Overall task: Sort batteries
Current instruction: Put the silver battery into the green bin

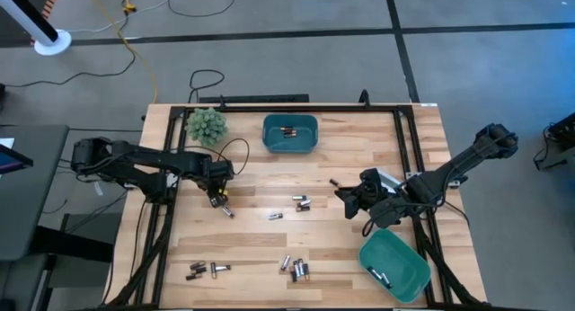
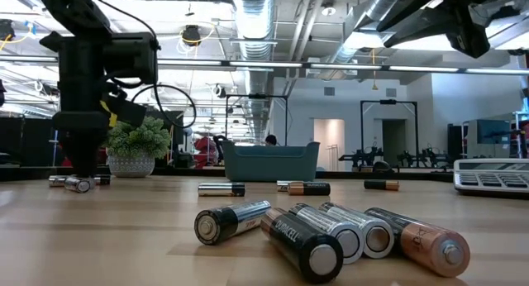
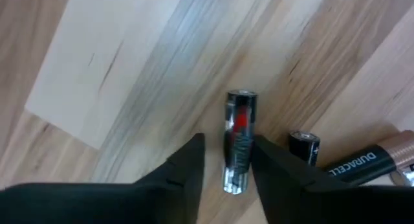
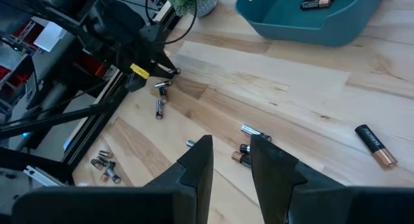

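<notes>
Small dark and silvery batteries lie scattered on the wooden table: a cluster of three and a single one near the middle, groups near the front edge, and a row close up in the low view. My left gripper is open and points down. Its fingers stand on either side of a silver battery with a red mark, which lies flat on the wood. My right gripper hovers above the table's right half, open by a narrow gap and holding nothing. My left gripper comes from above with its fingers along the sides of the silver battery, which lies on the table. One finger is right at the battery's side and the other stands a little off. I cannot tell whether either touches it.
One teal bin at the far middle holds a few batteries. Another teal bin sits tilted at the near right corner with batteries inside. A small potted plant stands far left. A grey-white calculator lies under the right arm. Two more batteries lie beside the left gripper.
</notes>
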{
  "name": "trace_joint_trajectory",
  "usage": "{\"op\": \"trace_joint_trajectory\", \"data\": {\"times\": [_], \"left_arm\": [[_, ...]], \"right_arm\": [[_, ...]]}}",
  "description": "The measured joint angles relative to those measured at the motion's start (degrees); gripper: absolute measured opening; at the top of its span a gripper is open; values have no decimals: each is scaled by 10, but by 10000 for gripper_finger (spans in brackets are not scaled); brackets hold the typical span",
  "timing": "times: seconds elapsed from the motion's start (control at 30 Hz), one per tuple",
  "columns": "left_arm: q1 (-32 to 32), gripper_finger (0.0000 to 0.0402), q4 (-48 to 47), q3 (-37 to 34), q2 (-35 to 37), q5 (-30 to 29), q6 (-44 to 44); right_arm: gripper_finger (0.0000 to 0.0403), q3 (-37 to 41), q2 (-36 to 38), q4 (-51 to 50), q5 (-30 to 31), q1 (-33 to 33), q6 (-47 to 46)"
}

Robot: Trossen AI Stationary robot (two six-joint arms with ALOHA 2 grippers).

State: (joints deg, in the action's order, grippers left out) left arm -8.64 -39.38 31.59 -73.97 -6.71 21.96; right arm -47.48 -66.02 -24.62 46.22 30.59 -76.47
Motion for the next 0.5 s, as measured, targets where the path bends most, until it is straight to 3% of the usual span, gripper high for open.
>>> {"op": "trace_joint_trajectory", "data": {"times": [0.13,0.3,0.5], "left_arm": [[0,36,4,1,0,-6,-10],[-1,35,-42,36,-4,-39,0],[0,35,-76,148,-3,-55,-29]], "right_arm": [[118,0,0,-1,0,0,0],[118,0,1,-9,-2,0,15],[118,0,20,-39,-17,2,11]]}}
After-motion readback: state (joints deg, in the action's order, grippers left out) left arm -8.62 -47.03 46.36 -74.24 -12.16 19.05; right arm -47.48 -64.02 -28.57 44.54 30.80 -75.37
